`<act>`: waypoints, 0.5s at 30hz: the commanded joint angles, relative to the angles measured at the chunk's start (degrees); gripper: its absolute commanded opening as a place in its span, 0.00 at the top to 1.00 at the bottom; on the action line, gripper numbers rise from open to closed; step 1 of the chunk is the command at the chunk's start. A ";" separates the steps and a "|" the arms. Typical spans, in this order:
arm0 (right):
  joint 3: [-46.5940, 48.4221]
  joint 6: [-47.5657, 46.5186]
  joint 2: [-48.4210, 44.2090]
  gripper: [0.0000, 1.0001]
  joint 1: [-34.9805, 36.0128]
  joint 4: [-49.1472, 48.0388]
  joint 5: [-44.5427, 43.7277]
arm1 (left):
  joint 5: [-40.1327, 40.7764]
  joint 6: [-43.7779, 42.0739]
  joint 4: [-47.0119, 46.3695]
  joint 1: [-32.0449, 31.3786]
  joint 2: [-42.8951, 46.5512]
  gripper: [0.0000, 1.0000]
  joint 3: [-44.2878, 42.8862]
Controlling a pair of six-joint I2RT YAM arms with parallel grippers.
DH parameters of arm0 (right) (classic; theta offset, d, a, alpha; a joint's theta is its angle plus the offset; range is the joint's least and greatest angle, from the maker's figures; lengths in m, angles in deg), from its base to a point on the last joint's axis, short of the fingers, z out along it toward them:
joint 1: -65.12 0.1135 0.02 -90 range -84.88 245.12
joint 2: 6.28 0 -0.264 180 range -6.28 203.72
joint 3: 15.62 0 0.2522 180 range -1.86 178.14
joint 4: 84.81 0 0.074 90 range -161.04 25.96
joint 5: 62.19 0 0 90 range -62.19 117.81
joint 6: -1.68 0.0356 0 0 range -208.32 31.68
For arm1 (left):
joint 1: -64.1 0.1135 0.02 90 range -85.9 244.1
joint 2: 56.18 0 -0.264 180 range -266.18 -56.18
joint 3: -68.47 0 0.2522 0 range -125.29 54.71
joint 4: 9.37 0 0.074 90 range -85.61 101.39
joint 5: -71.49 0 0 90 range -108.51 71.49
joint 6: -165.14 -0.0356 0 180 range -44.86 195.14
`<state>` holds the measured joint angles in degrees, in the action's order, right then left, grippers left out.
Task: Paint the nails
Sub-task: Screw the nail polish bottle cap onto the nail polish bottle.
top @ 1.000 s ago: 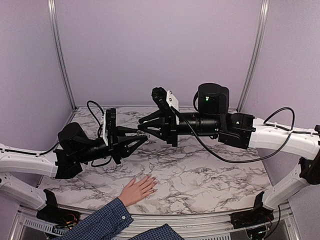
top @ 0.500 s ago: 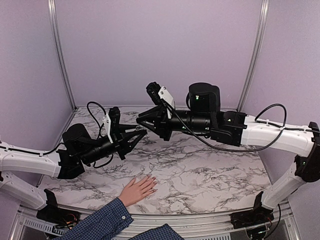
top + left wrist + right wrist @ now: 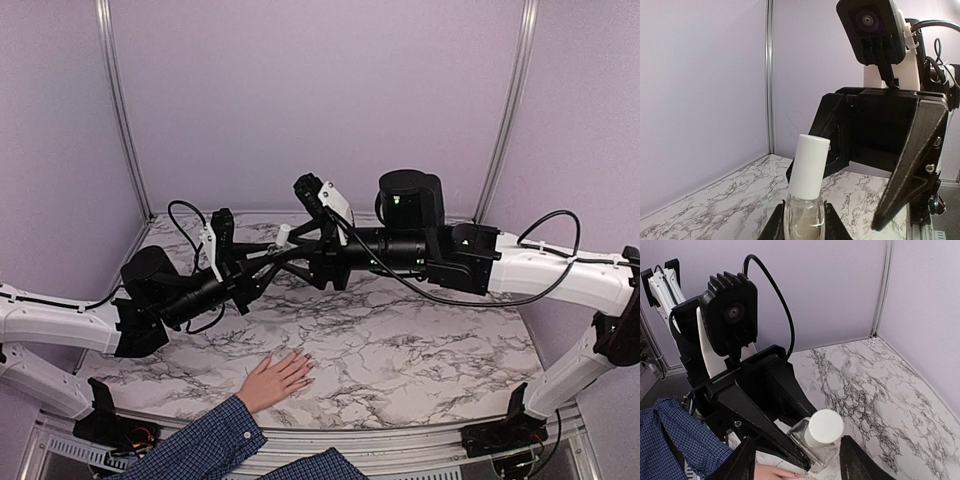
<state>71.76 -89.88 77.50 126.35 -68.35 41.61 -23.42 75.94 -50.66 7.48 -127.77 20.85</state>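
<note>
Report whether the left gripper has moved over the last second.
Yes. In the top view the left gripper, shut on the nail polish bottle, has shifted away from the resting human hand, toward the back wall and the right gripper.

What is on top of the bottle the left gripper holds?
A white cap sits on the bottle. The right gripper, open, straddles the cap. Whatever lies under the cap is hidden.

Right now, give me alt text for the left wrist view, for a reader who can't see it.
The left gripper clamps a clear glass bottle with a white cap; the open right gripper faces the cap from just beyond, over a marble table.
</note>
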 commanded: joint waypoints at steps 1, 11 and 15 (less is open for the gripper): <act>-1.05 -2.61 -4.11 0.38 0.33 1.70 2.76 | -3.48 0.07 -3.88 0.28 2.17 1.00 0.46; -0.19 -13.15 -9.49 0.37 0.19 9.61 12.85 | -25.66 3.43 -2.47 0.28 2.84 1.00 -0.44; 1.63 -19.01 -10.00 0.44 0.81 14.39 20.22 | -34.12 6.32 -2.01 0.26 1.74 1.00 -1.96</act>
<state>70.58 -101.82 68.52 126.37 -60.21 53.19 -45.89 78.95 -51.16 7.48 -126.35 20.82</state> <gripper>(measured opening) 0.581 0.208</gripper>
